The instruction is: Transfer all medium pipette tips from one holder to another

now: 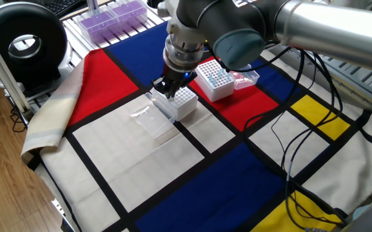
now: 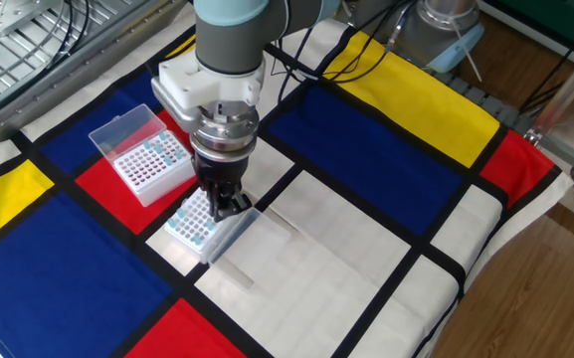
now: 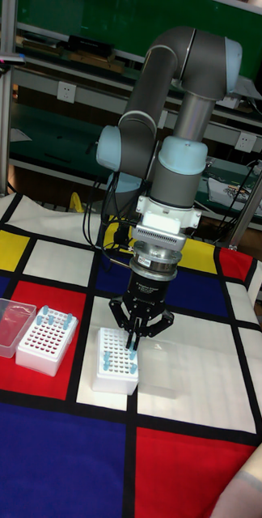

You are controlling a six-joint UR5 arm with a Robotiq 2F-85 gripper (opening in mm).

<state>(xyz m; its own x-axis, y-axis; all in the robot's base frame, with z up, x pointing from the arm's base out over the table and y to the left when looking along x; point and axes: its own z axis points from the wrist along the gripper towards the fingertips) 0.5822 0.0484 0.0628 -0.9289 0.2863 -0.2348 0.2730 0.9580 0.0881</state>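
Observation:
Two white tip racks stand on the patterned cloth. The near rack is on a white patch and holds a few medium pipette tips with light-blue tops along its edge. My gripper points straight down over this rack's corner, its fingers drawn together on a thin tip that is mostly hidden between them. The other rack sits on a red patch with several blue-topped tips in it.
A clear lid lies flat beside the near rack. The far rack's clear lid hangs open. Purple-filled boxes and a black round device stand off the cloth. Cables trail over it.

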